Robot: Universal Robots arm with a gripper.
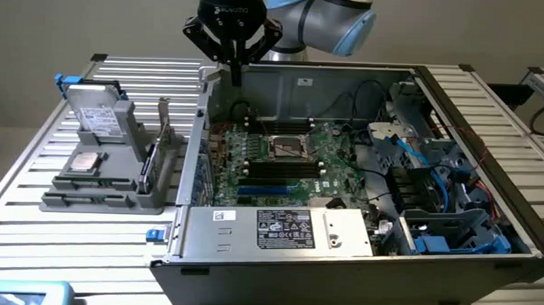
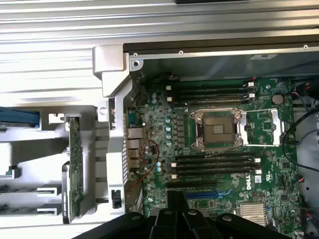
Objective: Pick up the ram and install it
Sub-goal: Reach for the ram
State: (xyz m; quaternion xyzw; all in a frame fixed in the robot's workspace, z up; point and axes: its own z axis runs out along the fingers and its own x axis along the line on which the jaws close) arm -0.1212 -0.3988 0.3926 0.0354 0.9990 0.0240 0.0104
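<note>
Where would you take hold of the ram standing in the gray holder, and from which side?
Probably its top edge, pinched across the thin faces from straight above: the ram stands on edge in the gray holder, lower edge seated.

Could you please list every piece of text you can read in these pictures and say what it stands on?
"DELL": white letters on the green motherboard.
Unreadable, blurred: white lettering on the black gripper.
Unreadable, too small: print on the grey label of the silvery metal box; small white sticker beside it.
</note>
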